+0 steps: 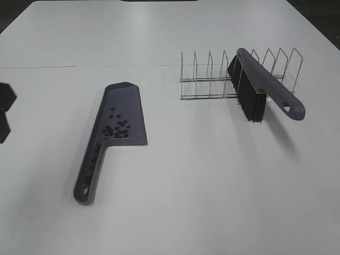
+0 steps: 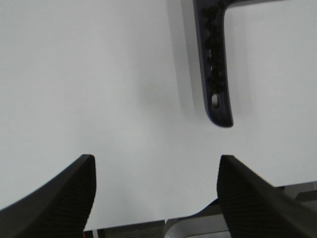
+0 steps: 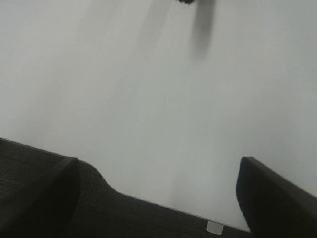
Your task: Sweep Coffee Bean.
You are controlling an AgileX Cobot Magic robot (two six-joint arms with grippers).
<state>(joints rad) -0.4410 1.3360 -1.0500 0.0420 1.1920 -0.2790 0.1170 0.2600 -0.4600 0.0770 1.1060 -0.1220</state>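
The coffee beans (image 1: 118,127) lie in a loose cluster inside the purple dustpan (image 1: 123,101), which rests flat on the white table left of centre. A few beans sit along its handle channel (image 2: 212,44). The purple brush (image 1: 265,85) with black bristles leans on a wire rack (image 1: 210,79) at the back right. My left gripper (image 2: 156,196) is open and holds nothing. It hovers over bare table short of the dustpan handle's end (image 2: 220,116). My right gripper (image 3: 158,198) is open over the table's edge with nothing between its fingers.
A dark part of the left arm (image 1: 4,109) shows at the left edge of the high view. The table's dark edge (image 3: 124,218) runs under the right gripper. A bristle tip (image 3: 189,2) pokes into the right wrist view.
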